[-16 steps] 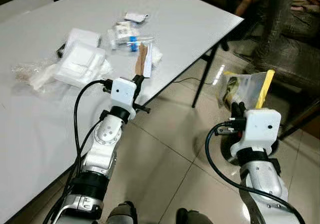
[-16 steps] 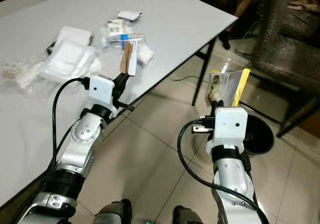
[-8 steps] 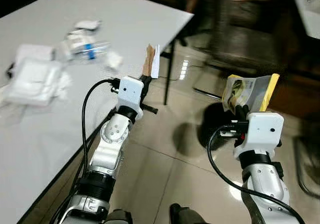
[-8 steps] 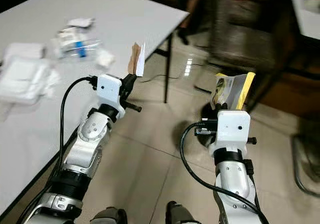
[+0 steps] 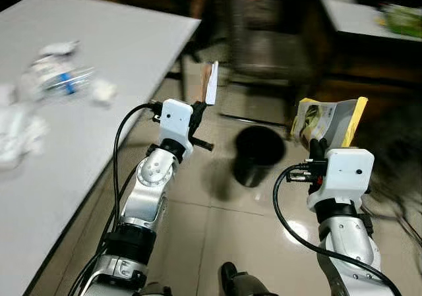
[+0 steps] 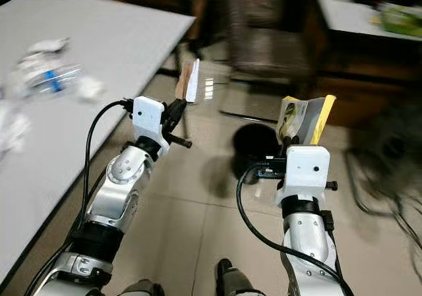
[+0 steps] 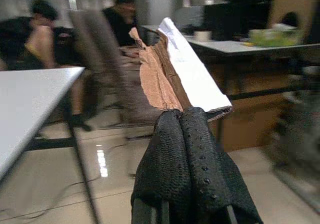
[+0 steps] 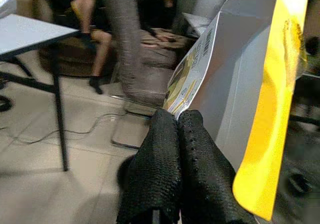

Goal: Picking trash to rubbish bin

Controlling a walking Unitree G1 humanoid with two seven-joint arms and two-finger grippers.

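Observation:
My left gripper (image 5: 198, 109) is shut on a brown and white paper wrapper (image 5: 208, 90), holding it upright beside the table's corner; the wrist view shows the wrapper (image 7: 172, 74) pinched between black fingers (image 7: 187, 154). My right gripper (image 5: 315, 146) is shut on a yellow-edged snack bag (image 5: 330, 120), whose bag (image 8: 240, 79) stands above its fingers (image 8: 175, 164). A black rubbish bin (image 5: 257, 152) stands on the tiled floor between and ahead of both grippers.
The white table (image 5: 112, 39) lies to my left with several pieces of trash, among them a plastic bottle (image 5: 56, 82). A chair (image 5: 264, 39) and another table (image 5: 359, 12) stand beyond the bin. People sit in the background (image 8: 95, 14).
The camera has swung right: the table slid left and the black bin came into view between the arms. Both grippers still hold their trash.

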